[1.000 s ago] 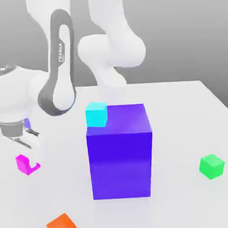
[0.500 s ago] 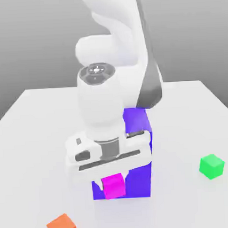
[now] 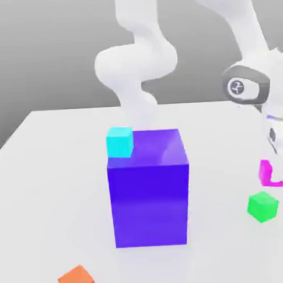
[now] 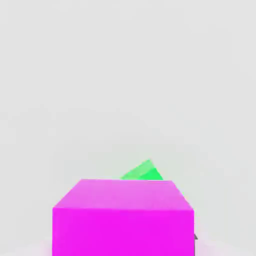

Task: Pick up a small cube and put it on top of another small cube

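Note:
The small cube, magenta-pink, hangs in the air at the exterior view's right. My gripper is shut on it from above. Just below it, and slightly toward the exterior view's left, another small cube, bright green, rests on the white table. The two cubes do not touch. In the hand view the magenta cube sits close to the camera, and a corner of the green cube shows past its far edge.
A big blue-violet block stands mid-table with a cyan cube at its far upper corner. An orange cube lies near the front edge on the exterior view's left. The arm's white links rise behind the block.
The arm has swung from the exterior view's left, past the front of the blue-violet block, to the right. It carried the magenta cube to a spot above the green cube.

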